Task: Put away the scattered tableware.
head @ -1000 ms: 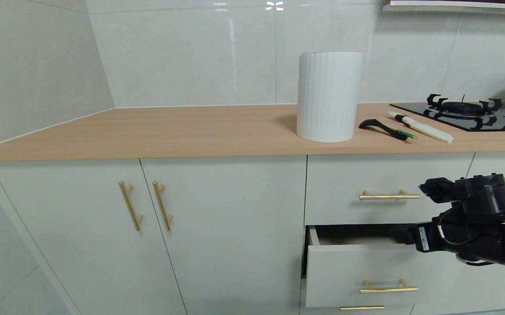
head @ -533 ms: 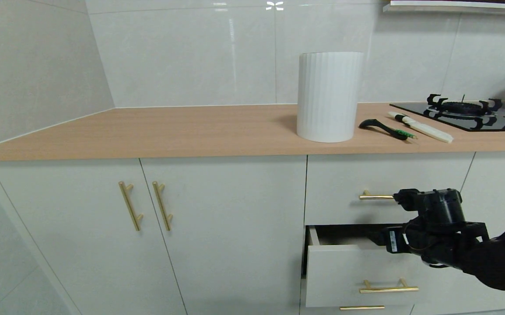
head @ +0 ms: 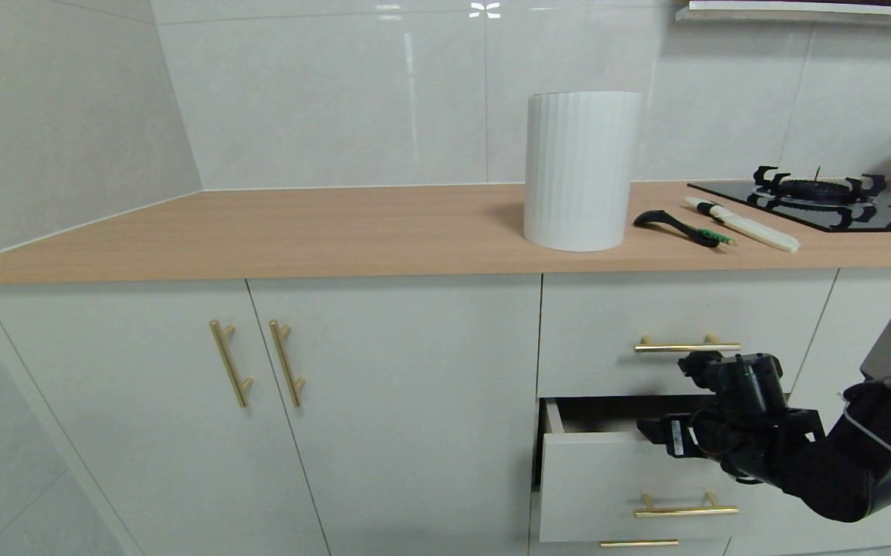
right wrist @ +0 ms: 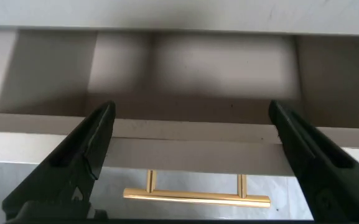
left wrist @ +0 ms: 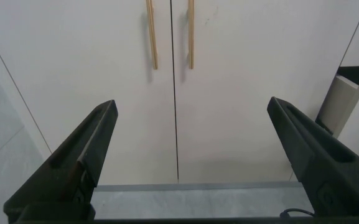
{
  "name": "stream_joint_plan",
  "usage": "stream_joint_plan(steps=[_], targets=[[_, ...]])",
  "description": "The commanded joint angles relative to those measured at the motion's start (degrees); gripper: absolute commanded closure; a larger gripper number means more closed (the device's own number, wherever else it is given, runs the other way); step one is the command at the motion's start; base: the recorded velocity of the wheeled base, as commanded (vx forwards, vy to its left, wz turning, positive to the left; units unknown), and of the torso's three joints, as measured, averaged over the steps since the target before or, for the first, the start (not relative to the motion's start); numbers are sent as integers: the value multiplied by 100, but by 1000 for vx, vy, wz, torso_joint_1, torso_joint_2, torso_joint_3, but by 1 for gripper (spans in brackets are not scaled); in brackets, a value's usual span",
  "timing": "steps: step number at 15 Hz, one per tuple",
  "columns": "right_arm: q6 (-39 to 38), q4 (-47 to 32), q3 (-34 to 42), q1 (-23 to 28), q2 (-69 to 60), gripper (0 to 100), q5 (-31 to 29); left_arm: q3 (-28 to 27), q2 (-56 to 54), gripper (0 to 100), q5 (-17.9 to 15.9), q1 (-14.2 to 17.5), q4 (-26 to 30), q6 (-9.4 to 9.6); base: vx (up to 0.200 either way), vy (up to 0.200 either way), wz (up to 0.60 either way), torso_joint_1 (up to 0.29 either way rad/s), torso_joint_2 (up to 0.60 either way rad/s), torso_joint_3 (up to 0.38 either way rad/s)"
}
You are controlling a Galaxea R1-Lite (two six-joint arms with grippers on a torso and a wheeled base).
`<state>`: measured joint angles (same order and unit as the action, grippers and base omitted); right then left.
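Observation:
Two utensils lie on the wooden counter (head: 337,232): a black-handled tool with a green tip (head: 681,228) and a long cream-white one (head: 743,225) just right of it. Below them the middle drawer (head: 608,479) stands pulled out. My right gripper (head: 650,428) hovers at the drawer's top edge, well below the utensils. In the right wrist view the right gripper (right wrist: 185,168) is open with nothing between its fingers, facing the drawer's shadowed inside (right wrist: 191,74), where no contents are visible. My left gripper (left wrist: 191,162) is open and faces the cabinet doors (left wrist: 229,93).
A tall white ribbed canister (head: 581,170) stands on the counter left of the utensils. A black gas hob (head: 824,201) sits at the far right. Gold handles mark the cabinet doors (head: 256,363) and the upper drawer (head: 685,346). The counter's left half is bare.
My right arm has moved left and down, from beside the upper drawer's handle to the open drawer's top edge. The utensils and the canister have not moved.

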<state>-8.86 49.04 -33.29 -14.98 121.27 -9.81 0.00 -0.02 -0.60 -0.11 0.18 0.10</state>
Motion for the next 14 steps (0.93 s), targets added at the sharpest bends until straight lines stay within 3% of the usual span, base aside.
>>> stream_joint_plan(steps=[1,14], targets=[[25,-44,51,-5,54,0,6,0,2,0,-2,-7,-1,-1,0,0,0,0,0,0],[710,-1353,271,-13,-930,0,41,0,2,0,-2,2,-1,-1,0,0,0,0,0,0]])
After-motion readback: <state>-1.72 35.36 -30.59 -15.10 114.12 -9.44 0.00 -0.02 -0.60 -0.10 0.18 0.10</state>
